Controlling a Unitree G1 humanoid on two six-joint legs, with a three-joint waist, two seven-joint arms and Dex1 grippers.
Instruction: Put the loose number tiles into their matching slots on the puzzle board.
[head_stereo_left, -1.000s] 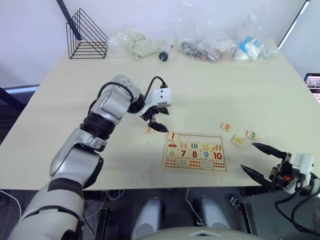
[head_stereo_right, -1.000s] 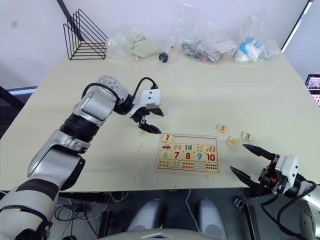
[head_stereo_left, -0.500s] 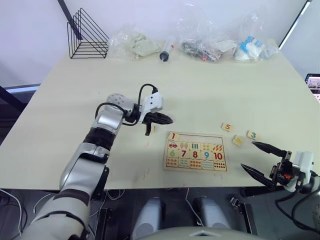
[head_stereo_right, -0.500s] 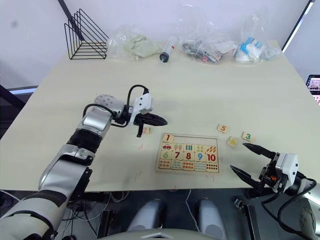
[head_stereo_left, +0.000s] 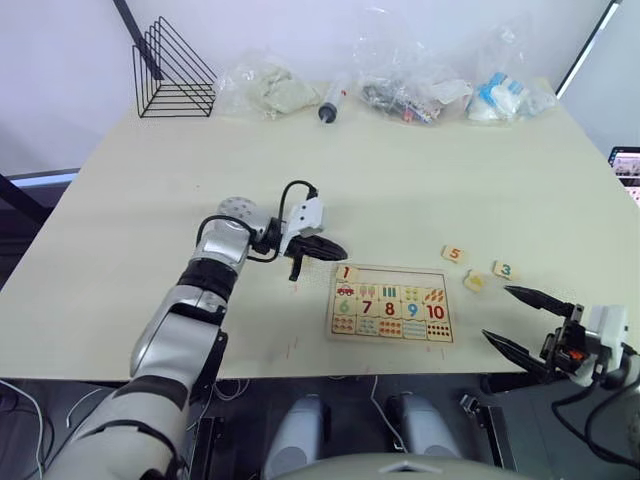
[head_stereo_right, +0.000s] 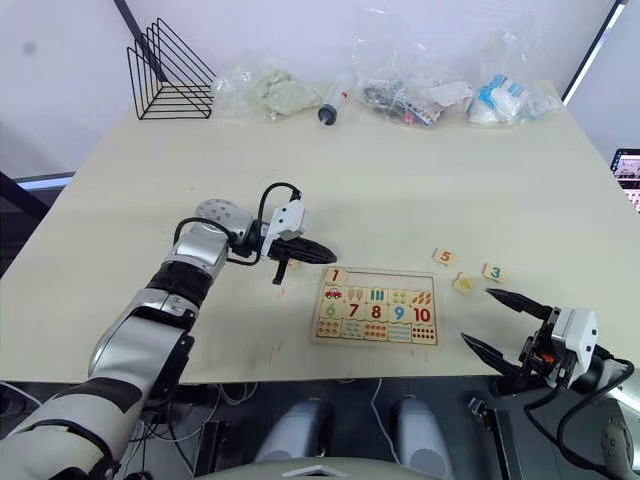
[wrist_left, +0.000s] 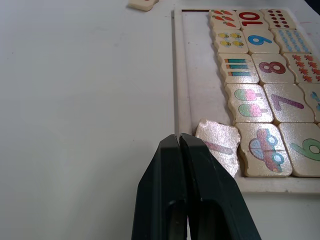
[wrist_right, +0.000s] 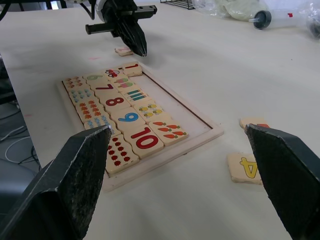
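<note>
The puzzle board (head_stereo_left: 345, 325) lies near the table's front edge, its lower rows filled with tiles 6 to 10 and picture tiles. Its top row of slots (head_stereo_left: 400, 276) is bare except at the left end. There tile 1 (wrist_left: 218, 147) sits askew, partly over the rim. My left gripper (head_stereo_left: 340, 250) is shut with nothing in it, its tips just left of tile 1. Tile 2 (wrist_right: 123, 50) lies on the table close by that gripper. Tiles 5 (head_stereo_left: 453, 254), 3 (head_stereo_left: 505, 269) and 4 (head_stereo_left: 474, 282) lie right of the board. My right gripper (head_stereo_left: 495, 312) hangs open over the table's front right.
A black wire rack (head_stereo_left: 172, 70) stands at the back left. Plastic bags (head_stereo_left: 405, 85), a syringe-like tube (head_stereo_left: 331, 101) and more packets (head_stereo_left: 500, 95) line the far edge. The front edge of the table runs just below the board.
My left gripper has gone from open to shut. Its arm has dropped lower to the table, with the tips now pointing at the board's left corner. The right gripper has stayed put.
</note>
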